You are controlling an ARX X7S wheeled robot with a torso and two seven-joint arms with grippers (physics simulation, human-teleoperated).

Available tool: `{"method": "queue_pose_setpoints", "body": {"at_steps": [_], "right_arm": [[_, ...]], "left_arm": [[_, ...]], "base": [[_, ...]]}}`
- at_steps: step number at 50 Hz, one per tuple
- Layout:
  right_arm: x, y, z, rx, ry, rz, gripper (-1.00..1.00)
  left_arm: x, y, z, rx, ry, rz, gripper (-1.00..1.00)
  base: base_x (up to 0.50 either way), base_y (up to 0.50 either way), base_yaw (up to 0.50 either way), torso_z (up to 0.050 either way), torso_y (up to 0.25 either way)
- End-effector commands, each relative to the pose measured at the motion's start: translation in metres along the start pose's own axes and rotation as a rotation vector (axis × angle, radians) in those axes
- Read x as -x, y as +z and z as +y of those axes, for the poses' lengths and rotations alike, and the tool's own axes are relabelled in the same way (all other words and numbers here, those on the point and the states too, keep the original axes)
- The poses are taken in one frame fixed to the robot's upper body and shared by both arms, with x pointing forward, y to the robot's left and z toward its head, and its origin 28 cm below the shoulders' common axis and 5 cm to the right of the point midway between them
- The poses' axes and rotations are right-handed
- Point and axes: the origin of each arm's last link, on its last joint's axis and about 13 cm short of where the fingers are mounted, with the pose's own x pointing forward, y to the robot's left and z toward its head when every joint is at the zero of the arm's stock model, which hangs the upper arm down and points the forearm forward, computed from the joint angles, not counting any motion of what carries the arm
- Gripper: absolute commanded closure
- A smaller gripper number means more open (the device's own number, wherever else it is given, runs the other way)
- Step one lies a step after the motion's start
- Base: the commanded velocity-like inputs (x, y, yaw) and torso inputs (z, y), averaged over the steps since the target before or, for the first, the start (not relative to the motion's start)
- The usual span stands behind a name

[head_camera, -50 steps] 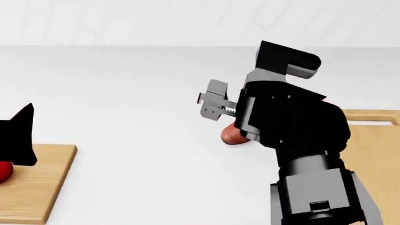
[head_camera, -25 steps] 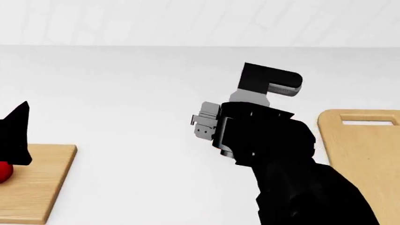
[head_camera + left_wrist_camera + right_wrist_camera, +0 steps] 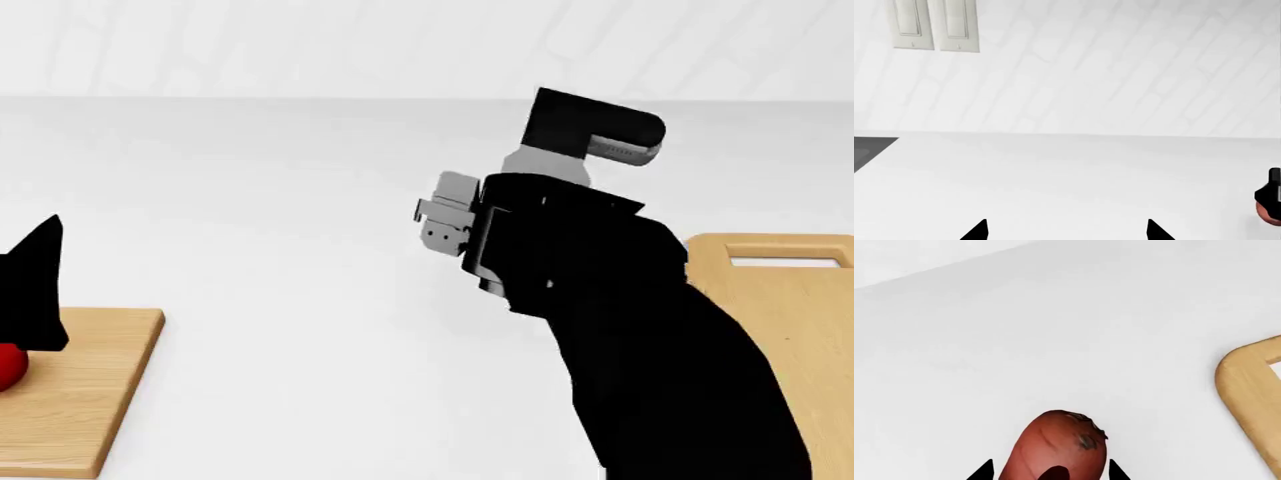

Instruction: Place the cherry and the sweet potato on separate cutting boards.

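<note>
The sweet potato is an oval reddish-brown tuber with a smooth, slightly mottled skin and a dark blemish near its upper end. In the right wrist view it sits between the two black fingertips of the right gripper, which are closed against its sides; its lower part is cut off by the frame edge. In the head view the tuber is hidden behind the right arm. A sliver of it also shows at the frame edge of the left wrist view.

The cherry is a glossy red round fruit lying on the plain-edged cutting board at the left of the head view; only part of it is visible, and its stem cannot be made out. The left gripper hangs above that board with its fingertips spread apart and nothing between them.

The second cutting board, light tan with rounded corners and a slot handle, lies to the right, partly covered by the right arm.

Both boards rest on a plain white counter. Behind it stands a white brick-pattern wall carrying a double switch plate. A dark grey panel is cut off at the counter's edge in the left wrist view.
</note>
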Motion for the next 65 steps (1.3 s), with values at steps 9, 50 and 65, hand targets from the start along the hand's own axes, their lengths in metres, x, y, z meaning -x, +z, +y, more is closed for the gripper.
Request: {"method": "queue_pose_setpoints", "body": {"at_steps": [9,50,65], "right_arm": [[0.052,0.034,-0.055,0.290,0.017,-0.113,1.00],[0.090,-0.009,-0.204,0.250,-0.135,-0.090,1.00],[0.091,-0.020,-0.203,0.152,-0.198,-0.146,1.00]], "left_arm": [[-0.008,0.002,-0.014,0.023,-0.029,-0.038,-1.00],[-0.006,0.006,-0.030,-0.035,-0.052,-0.024,-1.00],[-0.005,0.001,-0.030,-0.034,-0.053,-0.010,-1.00]], "base": [[0.00,0.00,0.00,0.000,0.000],[0.00,0.00,0.00,0.000,0.000],[0.00,0.00,0.00,0.000,0.000]]}}
